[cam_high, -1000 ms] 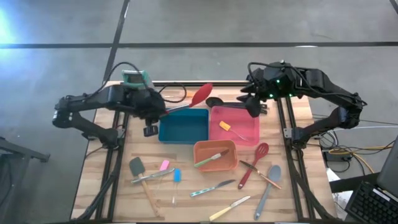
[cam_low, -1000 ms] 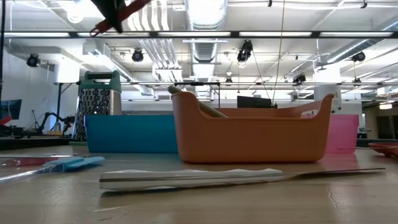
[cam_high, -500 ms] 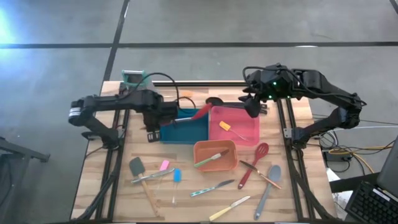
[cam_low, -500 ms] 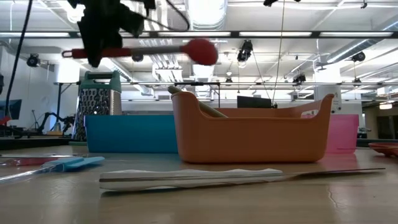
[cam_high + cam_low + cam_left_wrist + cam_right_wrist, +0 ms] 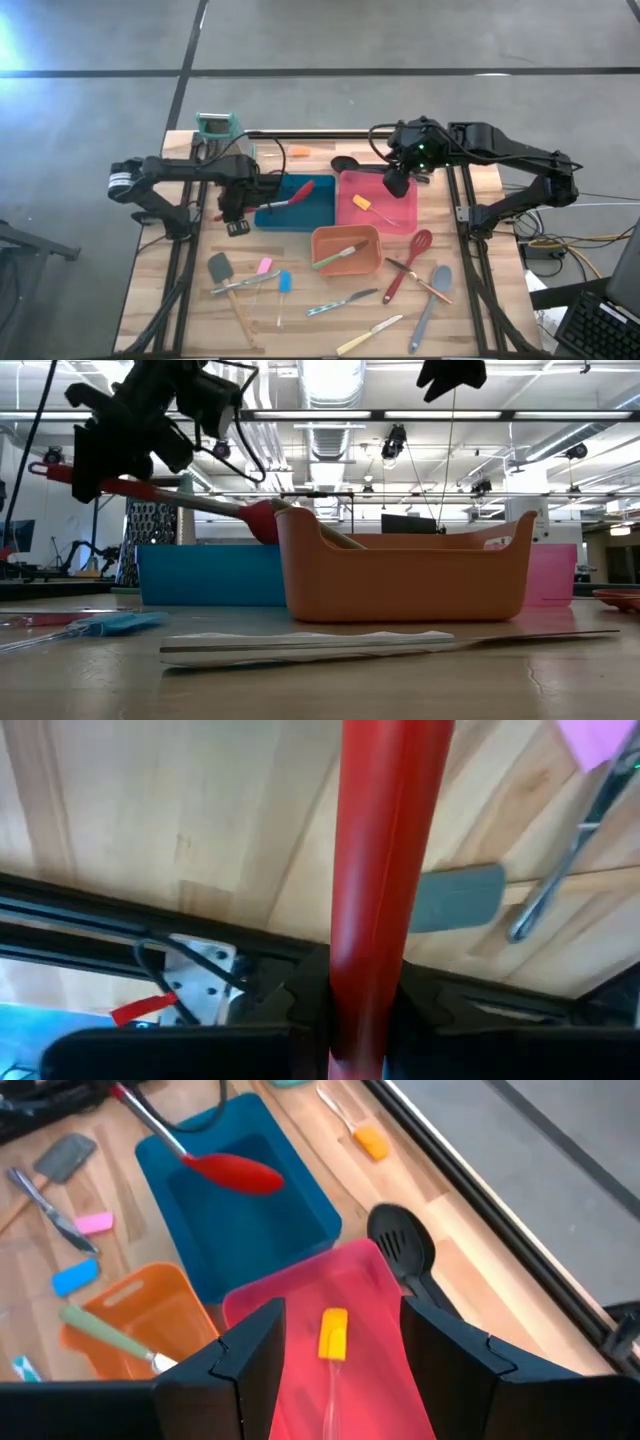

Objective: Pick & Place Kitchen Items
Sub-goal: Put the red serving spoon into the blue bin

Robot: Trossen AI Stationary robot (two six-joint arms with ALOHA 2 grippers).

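A red long-handled spoon [image 5: 280, 197] is in my left gripper [image 5: 240, 205], which is shut on it at the left end of the blue tray [image 5: 310, 212]. The spoon's bowl [image 5: 240, 1173] hangs over the blue tray, just above rim height in the low view [image 5: 262, 520]. My right gripper [image 5: 345, 1370] is open and empty above the far part of the pink tray [image 5: 400, 215]. A yellow-headed spatula [image 5: 333, 1335] lies flat in that tray. Several other utensils lie flat on the near half of the table. My left gripper pinches the red spoon's handle [image 5: 385, 890] between its two fingers [image 5: 305, 1010], toward the handle's free end [image 5: 42, 468]. The fingers come from above, slanting toward the near edge, and lie across the handle. The spoon is lifted clear and tilted, bowl end lower.
An orange tray [image 5: 372, 262] holds a green-handled utensil. A black slotted spoon [image 5: 400, 1250] lies beyond the pink tray, an orange spatula [image 5: 293, 152] at the far edge, a grater [image 5: 213, 127] at the far left corner. Grey spatula [image 5: 220, 268], knives and spoons [image 5: 432, 295] lie near.
My left gripper has come down and drawn back toward the table's left and near edges. The red spoon, held high and pointing up and away a second ago, passed through level and now tips bowl-down over the blue tray. My right gripper has come down slightly over the pink tray.
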